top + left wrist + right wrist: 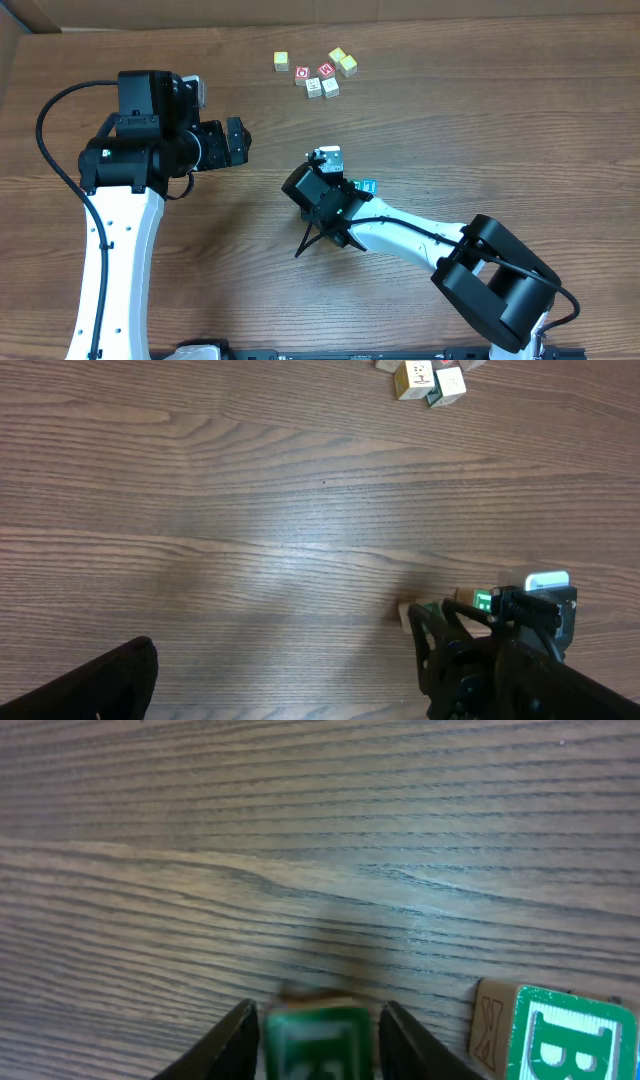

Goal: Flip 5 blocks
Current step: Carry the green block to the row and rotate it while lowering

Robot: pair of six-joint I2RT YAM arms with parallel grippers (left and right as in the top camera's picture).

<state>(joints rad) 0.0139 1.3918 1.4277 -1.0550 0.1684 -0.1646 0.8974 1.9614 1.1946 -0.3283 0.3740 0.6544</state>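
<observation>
In the right wrist view a green-printed block (316,1042) lies blurred between the fingers of my right gripper (318,1012). The jaws are open, with a thin gap on each side of the block. A second green block printed with a B (572,1038) stands just to its right, and from overhead it shows beside the wrist (366,186). Two whitish blocks (313,87) (330,87) sit at the far middle of the table. My left gripper (240,140) hovers wide open over bare wood, well left of every block. A blue-printed block is out of view.
Beside the whitish pair lie three yellow-faced cubes (281,61) (343,60) and two red-faced cubes (302,73) (325,70). The right arm (420,235) reaches in from the lower right. The left arm (130,160) stands at the left.
</observation>
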